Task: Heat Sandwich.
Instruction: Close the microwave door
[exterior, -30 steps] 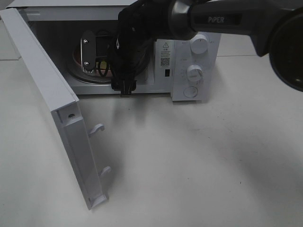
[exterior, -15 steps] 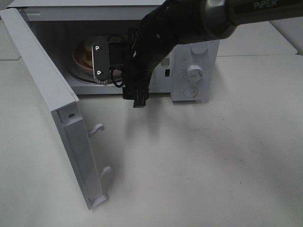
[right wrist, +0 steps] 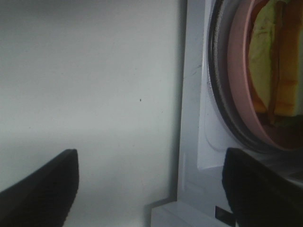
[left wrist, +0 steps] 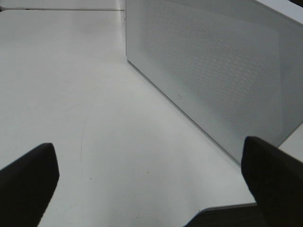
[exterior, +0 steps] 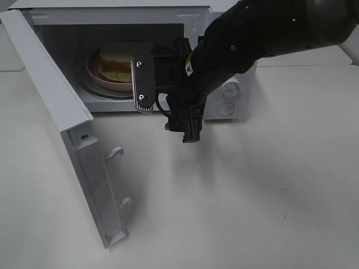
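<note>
In front of the microwave (exterior: 112, 15): right tool (exterior: 189, 130) spread, empty, over the counter (exterior: 252, 196). Sandwich (exterior: 119, 59) on plate (exterior: 106, 83) inside. Door (exterior: 50, 84) wide open. Risk: swinging door into the arm (exterior: 252, 39) parked across the opening, or skidding the microwave with a hard shove.

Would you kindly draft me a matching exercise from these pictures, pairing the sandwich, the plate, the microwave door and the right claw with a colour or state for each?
Column one:
1. sandwich
2. plate
3. microwave door
4. right claw

Column two:
A. standing wide open
B. pink and round
C. jaws apart, holding nothing
D. white bread with orange filling

Pairs: 1-D, 2-B, 3-A, 4-C
</note>
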{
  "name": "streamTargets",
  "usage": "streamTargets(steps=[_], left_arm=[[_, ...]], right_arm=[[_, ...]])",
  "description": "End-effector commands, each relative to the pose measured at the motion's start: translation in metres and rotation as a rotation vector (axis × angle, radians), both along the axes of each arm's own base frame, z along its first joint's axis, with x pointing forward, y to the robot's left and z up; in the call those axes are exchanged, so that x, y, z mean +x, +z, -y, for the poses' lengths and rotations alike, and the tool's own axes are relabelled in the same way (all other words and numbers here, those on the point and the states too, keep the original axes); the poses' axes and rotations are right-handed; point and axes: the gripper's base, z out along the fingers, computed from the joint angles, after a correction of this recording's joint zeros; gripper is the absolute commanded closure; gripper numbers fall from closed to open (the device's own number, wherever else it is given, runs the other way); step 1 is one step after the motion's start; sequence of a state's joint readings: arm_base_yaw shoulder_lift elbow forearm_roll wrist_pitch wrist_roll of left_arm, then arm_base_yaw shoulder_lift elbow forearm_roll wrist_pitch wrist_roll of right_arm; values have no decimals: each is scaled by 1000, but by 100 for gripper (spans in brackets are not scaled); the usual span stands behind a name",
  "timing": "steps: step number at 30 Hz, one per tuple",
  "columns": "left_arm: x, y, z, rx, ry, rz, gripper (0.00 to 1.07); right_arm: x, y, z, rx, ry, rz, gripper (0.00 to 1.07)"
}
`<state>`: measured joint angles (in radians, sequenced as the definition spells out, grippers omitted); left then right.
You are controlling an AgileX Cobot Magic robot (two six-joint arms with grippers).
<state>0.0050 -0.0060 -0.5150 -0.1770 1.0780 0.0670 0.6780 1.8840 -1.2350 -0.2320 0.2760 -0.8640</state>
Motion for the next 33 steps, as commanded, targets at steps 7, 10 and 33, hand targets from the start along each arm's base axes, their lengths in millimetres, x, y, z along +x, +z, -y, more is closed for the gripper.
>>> streamTargets(steps=[7, 10, 33], left_arm=[[-2, 0, 0, -10, -6, 18, 9], [-2, 0, 0, -10, -6, 18, 9], [-2, 0, 0, -10, -6, 18, 9]], right_arm=[[-30, 10, 23, -4, -2, -11, 31], [-35, 12, 27, -3, -6, -14, 31], [-102, 49, 82, 307, -380, -107, 29]])
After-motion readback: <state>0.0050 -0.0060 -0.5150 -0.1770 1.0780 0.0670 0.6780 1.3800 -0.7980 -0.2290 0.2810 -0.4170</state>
